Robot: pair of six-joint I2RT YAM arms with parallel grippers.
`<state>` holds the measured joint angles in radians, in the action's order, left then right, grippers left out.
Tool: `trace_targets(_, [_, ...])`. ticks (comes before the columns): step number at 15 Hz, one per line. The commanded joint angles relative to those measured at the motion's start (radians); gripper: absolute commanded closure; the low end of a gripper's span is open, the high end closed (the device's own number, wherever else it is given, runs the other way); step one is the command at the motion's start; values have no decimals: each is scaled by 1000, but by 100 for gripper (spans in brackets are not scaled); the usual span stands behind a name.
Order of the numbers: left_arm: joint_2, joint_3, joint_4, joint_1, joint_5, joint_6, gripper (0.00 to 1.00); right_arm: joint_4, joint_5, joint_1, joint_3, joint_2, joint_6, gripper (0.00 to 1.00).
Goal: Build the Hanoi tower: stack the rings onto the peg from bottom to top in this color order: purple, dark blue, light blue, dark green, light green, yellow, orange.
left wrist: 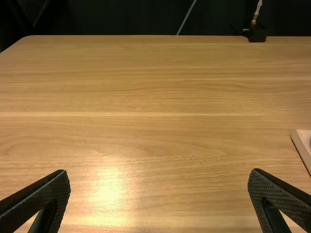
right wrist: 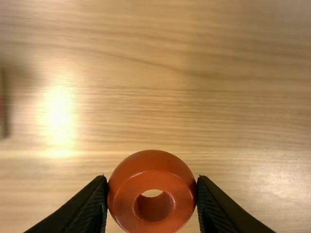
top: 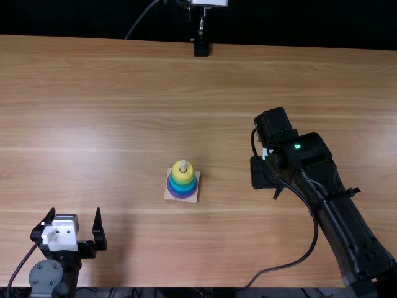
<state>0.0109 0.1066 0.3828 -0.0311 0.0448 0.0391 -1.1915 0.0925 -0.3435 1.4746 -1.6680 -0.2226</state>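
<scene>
And here we are at the table (top: pixel 111 81), with the ring tower sitting between the two sets of jaws! The left gripper (top: pixel 75 212) is down by the near edge, its jaws wide apart, nothing in them but air; its own wrist view shows the two fingers (left wrist: pixel 41 199) well separated, bare wood between and beyond their tips.

Over to the right gripper (top: pixel 265 172), and it's got the orange ring (right wrist: pixel 151 162)! One finger (right wrist: pixel 95 204) presses each side, the ring snug between the tips, its hole facing the camera.

Now the tower: it's to the right of the left jaws and a little farther from the near edge, and well to the left of the right jaws. The wooden base (top: pixel 169 196) carries the peg (top: pixel 183 166), its tip poking out above the yellow ring (top: pixel 183 172). Green and blue bands crowd beneath that, too small to count, and the purple ring (top: pixel 180 197) sits at the bottom. The orange one's off the peg, in the right jaws!
</scene>
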Motion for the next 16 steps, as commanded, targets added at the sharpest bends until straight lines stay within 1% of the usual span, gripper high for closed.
trace_targets(1, [-11,-107,81,7,7,-2,0,-15,-13,-42,89,30,-6,94])
trace_targets(2, [-11,-107,81,7,7,-2,0,-17,-13,-66,131,27,-4,95])
trace_targets(4, [-11,-107,81,7,7,-2,0,-17,-13,-146,216,11,-4,95])
trace_targets(7, [-11,-107,83,7,7,-2,0,-39,-13,-261,334,-62,-6,95])
trace_targets(8, [-11,-107,81,8,7,-2,0,-54,-13,-287,372,-82,-8,95])
trace_targets(11, [-11,-107,83,7,7,-2,0,-69,-13,-351,438,-150,-8,95])
trace_targets(16, [-11,-107,81,7,7,-2,0,-69,-13,-397,515,-220,-6,95])
